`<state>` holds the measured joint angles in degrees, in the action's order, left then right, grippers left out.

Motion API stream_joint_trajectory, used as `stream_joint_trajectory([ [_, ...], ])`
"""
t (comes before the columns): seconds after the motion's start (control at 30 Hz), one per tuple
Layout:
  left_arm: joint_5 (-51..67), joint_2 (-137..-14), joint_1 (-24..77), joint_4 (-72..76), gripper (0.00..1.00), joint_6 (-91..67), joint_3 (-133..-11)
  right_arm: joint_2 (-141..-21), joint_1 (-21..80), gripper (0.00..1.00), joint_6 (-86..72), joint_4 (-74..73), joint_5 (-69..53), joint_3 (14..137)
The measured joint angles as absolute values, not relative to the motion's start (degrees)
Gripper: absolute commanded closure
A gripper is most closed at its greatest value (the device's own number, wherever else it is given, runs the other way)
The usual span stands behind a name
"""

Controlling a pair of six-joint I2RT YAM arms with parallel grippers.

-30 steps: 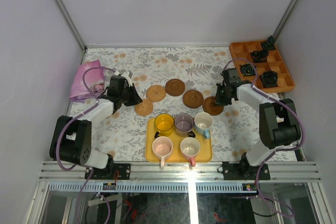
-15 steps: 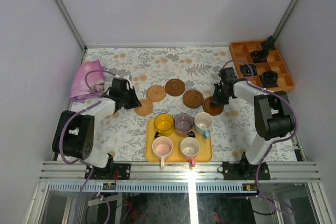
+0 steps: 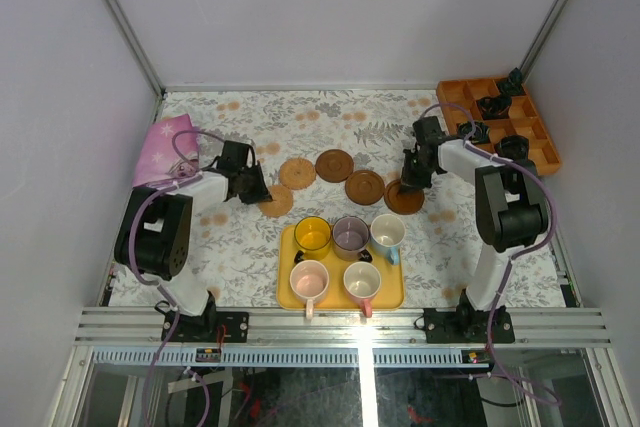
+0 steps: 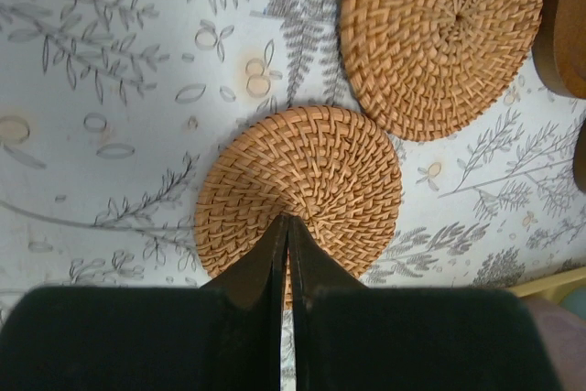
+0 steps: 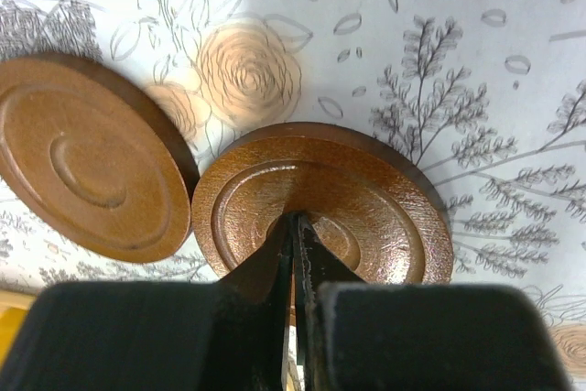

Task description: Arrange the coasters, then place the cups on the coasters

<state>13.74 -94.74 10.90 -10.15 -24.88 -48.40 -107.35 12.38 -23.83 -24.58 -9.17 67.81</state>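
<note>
Pushed the near woven coaster (image 4: 298,180) and the rightmost dark coaster (image 5: 320,203) slightly up the tabletop (image 3: 240,117) since a second ago. Touching the first with left fingers (image 4: 275,249) clenched shut, the second with right fingers (image 5: 275,258) likewise clamped, gripping nothing.

Counting five coasters in a loose arc:
- two tan woven, including the far woven coaster (image 3: 297,174);
- three dark brown, including the middle dark coaster (image 3: 366,186) and the far dark coaster (image 3: 334,164).

Counting five cups on the yellow tray (image 3: 285,292):
- yellow cup (image 3: 312,234);
- purple-grey cup (image 3: 350,235);
- light blue cup (image 3: 386,232);
- two pink cups (image 3: 309,278).
</note>
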Motion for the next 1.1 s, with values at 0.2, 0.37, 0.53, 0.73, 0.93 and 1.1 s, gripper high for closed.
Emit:
stream_joint_trajectory([
  [0.2, 13.65, -99.79, 10.83, -10.26, 1.00, -25.50, -53.91, -112.03, 12.51, 1.00, -23.05, -26.22, -5.37, 74.74],
  [0.37, 13.52, -104.31, 9.56, -10.24, 1.00, -26.48, -59.20, -117.60, 12.56, 1.00, -22.44, -26.59, -0.08, 83.20],
  [0.53, 13.69, -108.75, 7.18, -10.48, 1.00, -26.92, -64.84, -122.28, 11.77, 1.00, -22.24, -26.26, 3.55, 90.17],
  [0.73, 12.36, -113.21, 6.31, -12.14, 1.00, -26.33, -71.92, -127.31, 10.37, 1.00, -20.51, -26.22, 5.58, 98.10],
  [0.93, 8.82, -112.46, 5.89, -13.91, 1.00, -25.36, -72.88, -125.25, 10.11, 1.00, -19.18, -25.10, 4.56, 95.44],
  [1.1, 5.96, -110.87, 4.71, -14.15, 1.00, -24.69, -73.17, -118.19, 11.33, 1.00, -18.74, -24.84, 2.68, 88.58],
])
